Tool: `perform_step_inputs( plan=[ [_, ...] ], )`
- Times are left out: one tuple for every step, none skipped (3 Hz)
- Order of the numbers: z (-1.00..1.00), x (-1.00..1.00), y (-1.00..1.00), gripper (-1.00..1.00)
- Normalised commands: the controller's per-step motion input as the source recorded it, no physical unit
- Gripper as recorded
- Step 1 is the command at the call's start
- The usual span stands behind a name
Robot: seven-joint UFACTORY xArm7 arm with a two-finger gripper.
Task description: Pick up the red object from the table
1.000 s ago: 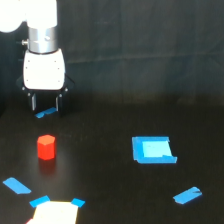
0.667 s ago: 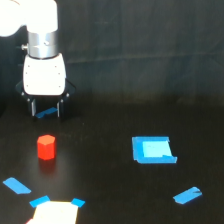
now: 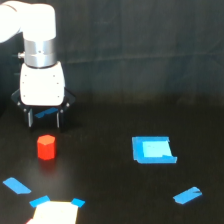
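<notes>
The red object is a small red-orange faceted block standing upright on the black table, at the exterior view's left. My gripper hangs from the white arm directly above and behind the block, a short gap over its top. Its two dark fingers point down and stand apart, with nothing between them. The block is free and untouched.
A blue square patch with a pale centre lies on the table at the exterior view's right. Blue tape pieces lie at the lower right and lower left. A pale rectangle with blue corners sits at the bottom edge.
The gripper has moved slightly lower in the exterior view, closer to the red object. The block has not moved.
</notes>
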Motion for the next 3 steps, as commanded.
perform_step_inputs(
  plan=[
    [0.11,0.58,-1.0,0.62],
    [-0.73,0.51,-1.0,0.43],
    [-0.76,0.22,-0.97,0.55]
  ],
)
